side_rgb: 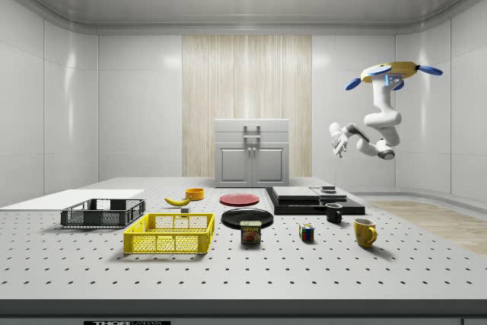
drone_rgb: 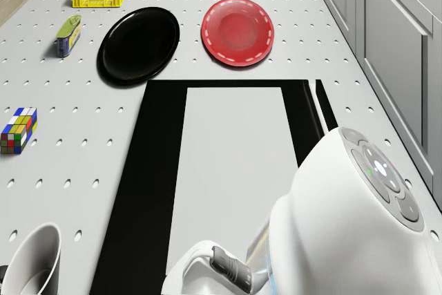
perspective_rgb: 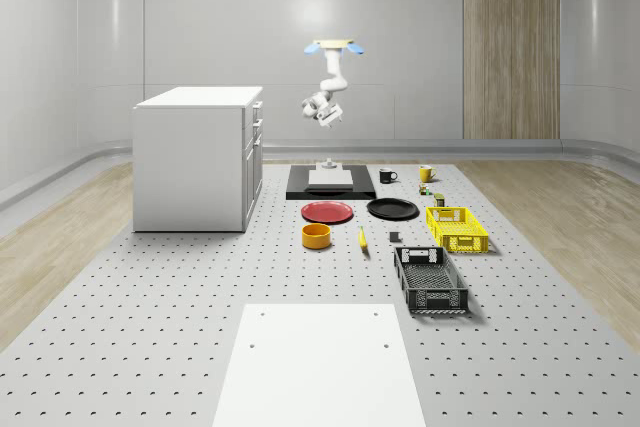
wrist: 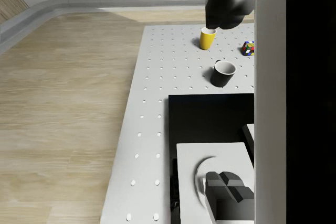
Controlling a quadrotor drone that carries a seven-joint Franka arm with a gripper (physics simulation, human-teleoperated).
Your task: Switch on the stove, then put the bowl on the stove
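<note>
Whole-scene view | bowl [perspective_rgb: 316, 236]: orange, round, upright | stove [perspective_rgb: 330, 181]: black, flat

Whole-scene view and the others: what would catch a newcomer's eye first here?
The drone hovering high above the stove, its white arm folded and the gripper hanging well clear of it. Next, the big white cabinet at the whole-scene view's left. Then the colour on the table: a red plate, an orange bowl in front of it, and a yellow crate.
</note>
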